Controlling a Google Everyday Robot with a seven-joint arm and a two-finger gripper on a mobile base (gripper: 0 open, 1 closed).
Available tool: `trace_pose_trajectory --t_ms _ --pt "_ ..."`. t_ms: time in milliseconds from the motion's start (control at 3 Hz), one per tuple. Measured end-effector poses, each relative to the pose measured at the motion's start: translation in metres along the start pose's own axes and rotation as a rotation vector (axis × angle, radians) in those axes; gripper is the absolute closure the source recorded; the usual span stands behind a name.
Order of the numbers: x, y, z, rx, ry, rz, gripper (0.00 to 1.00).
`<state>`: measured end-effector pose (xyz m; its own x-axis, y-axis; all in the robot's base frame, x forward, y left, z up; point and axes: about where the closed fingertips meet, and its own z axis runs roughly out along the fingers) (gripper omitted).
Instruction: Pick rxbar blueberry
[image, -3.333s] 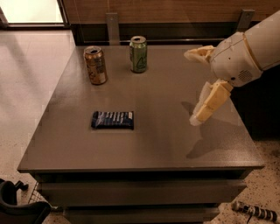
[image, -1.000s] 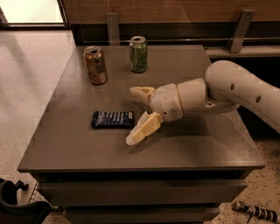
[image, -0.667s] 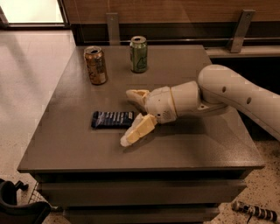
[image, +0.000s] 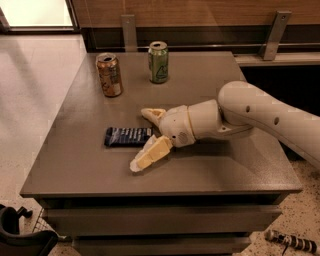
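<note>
Navy bar (image: 127, 136) lies flat on the grey-brown counter (image: 225, 175), left of centre, long side running left-right, white lettering up. My pincer (image: 140, 139) is low over the counter at the bar's right end, spread wide. Far finger (image: 152, 114) sits beyond the bar, near finger (image: 152, 152) in front of it, tip pointing down-left toward the counter's front edge. The bar's right end is in the gap between them. The near finger overlaps the bar's right corner in this view; can't tell whether it's touching. Nothing pinched, and the bar isn't lifted. My arm (image: 260, 112) comes in from the right, across the counter's right half.

Two cans stand upright near the back edge, well apart from the bar: orange-brown can (image: 109, 75) back-left, green can (image: 158, 62) just right of it and a bit further back. Both clear of the pincer.
</note>
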<state>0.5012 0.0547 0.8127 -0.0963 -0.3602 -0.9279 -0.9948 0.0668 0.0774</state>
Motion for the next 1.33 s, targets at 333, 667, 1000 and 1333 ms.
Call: trace_pose_trajectory --t_ms 333,667,1000,1333 --pt "0.0082 -0.0006 0.0051 0.012 -0.001 0.005 0.15" --pt "0.0050 -0.0003 0.0039 0.012 -0.001 0.005 0.38" --pt "0.0029 -0.0001 0.0032 0.012 -0.001 0.005 0.61" --pt "0.0016 0.0000 0.0027 0.012 -0.001 0.005 0.86"
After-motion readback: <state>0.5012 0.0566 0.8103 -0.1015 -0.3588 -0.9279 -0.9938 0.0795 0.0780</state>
